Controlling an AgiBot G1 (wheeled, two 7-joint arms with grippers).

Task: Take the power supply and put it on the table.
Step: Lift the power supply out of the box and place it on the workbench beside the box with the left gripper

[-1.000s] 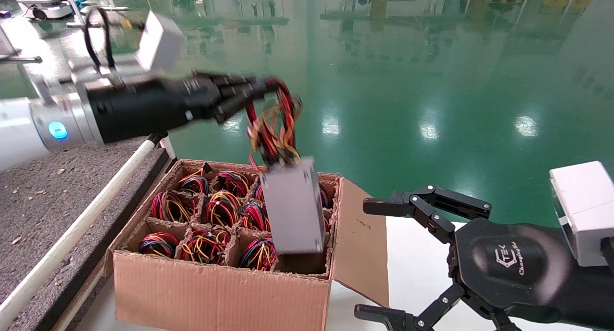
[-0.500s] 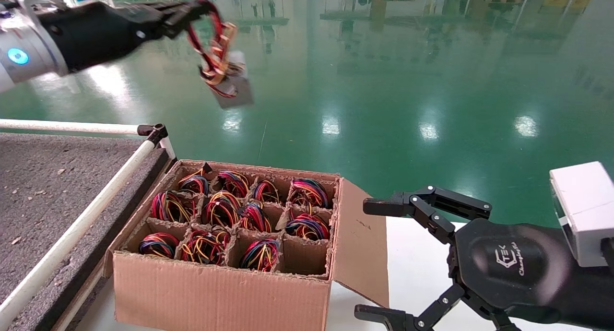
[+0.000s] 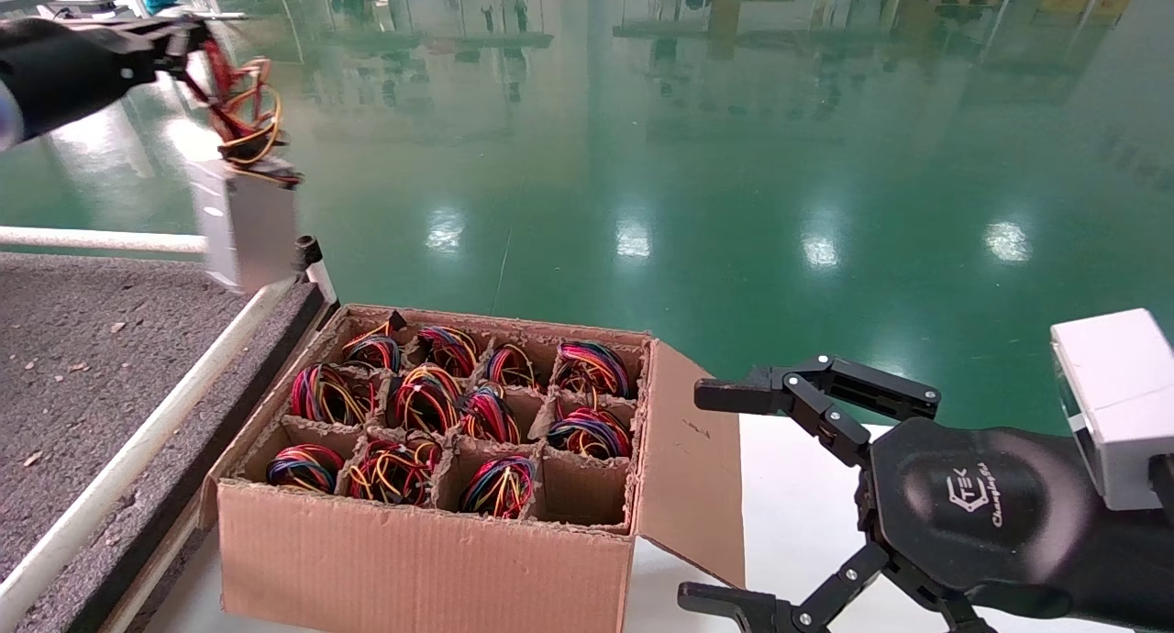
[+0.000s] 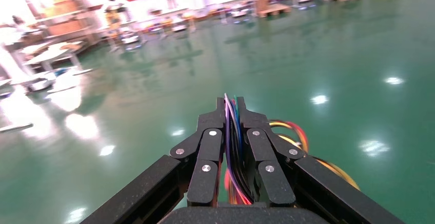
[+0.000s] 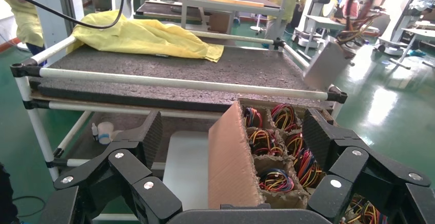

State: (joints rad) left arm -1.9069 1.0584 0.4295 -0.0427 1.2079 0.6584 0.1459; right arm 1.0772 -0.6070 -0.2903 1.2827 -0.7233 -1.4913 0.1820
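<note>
The power supply (image 3: 246, 234) dangles by its wires over the table's (image 3: 83, 358) corner rail (image 3: 138, 445), left hand (image 3: 188, 41) pinched tight on the wire loop. Open green floor (image 3: 734, 156) beyond. Cardboard box (image 3: 413, 569) sits just beside the table; right hand (image 3: 725, 495) parked, spread wide.

Left pincer (image 3: 188, 41): upper left of the head frame, its arm cut off by the left edge.
Power supply (image 3: 248, 225): motion-blurred; its lower corner overlaps the bench (image 3: 83, 358) rail, contact unclear.
Power supply body, left wrist view: hidden behind the fingers (image 4: 205, 155); only wires show.
Right pincer (image 3: 734, 500): lower fingertip cut off by the bottom edge.
Carton (image 3: 422, 560): base cut off below.
</note>
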